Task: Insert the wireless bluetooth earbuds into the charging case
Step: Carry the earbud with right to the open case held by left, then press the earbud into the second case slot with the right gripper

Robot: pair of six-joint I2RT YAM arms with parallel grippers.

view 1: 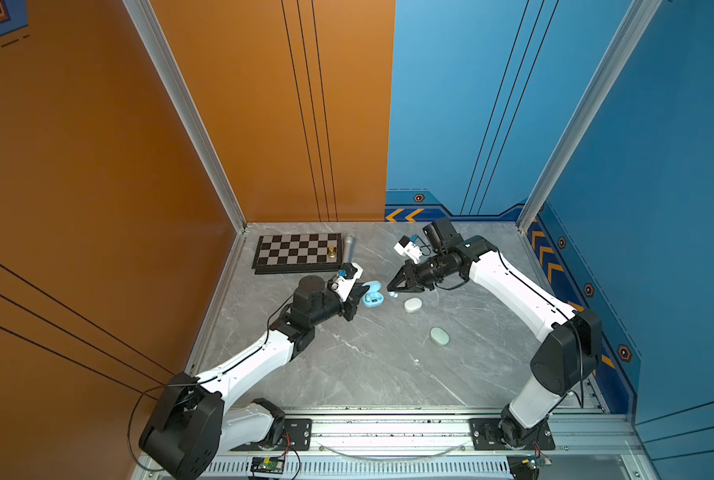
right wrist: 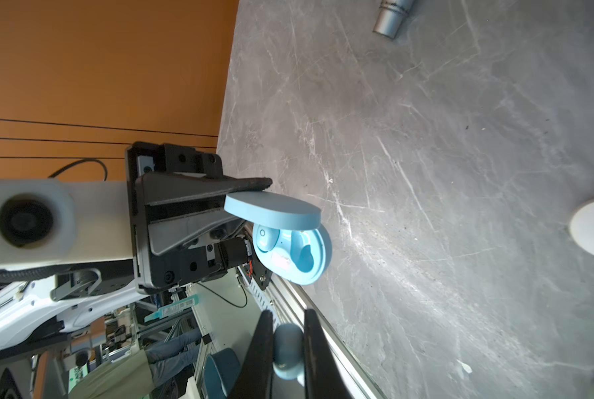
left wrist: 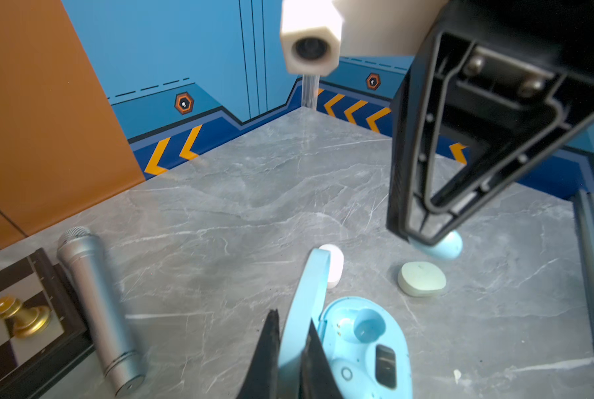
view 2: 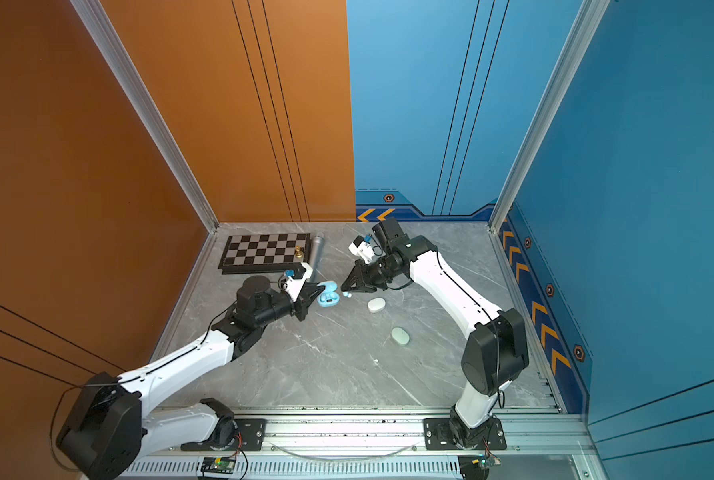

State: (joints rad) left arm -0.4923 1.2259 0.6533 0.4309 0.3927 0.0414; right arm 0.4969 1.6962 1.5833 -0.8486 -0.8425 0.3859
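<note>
Left pincer [left wrist: 292,319] tight on case lid [left wrist: 305,293]; right pincer [right wrist: 288,312] tight on earbud [right wrist: 288,349], overhead maybe a speck.

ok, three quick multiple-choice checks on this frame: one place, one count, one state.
1. Where is the gold chess piece? A) on the chessboard B) inside a case C) in a gripper
2. How many cases are closed? A) one B) two C) three
3. What does the right gripper hold? A) nothing B) a microphone C) a light blue earbud

Key: 1 A, it stands on a board square. 2 B, the white case and the green case are shut; the blue case is open, lid in the left gripper. 3 C, the right wrist view shows the bud pinched in it.
</note>
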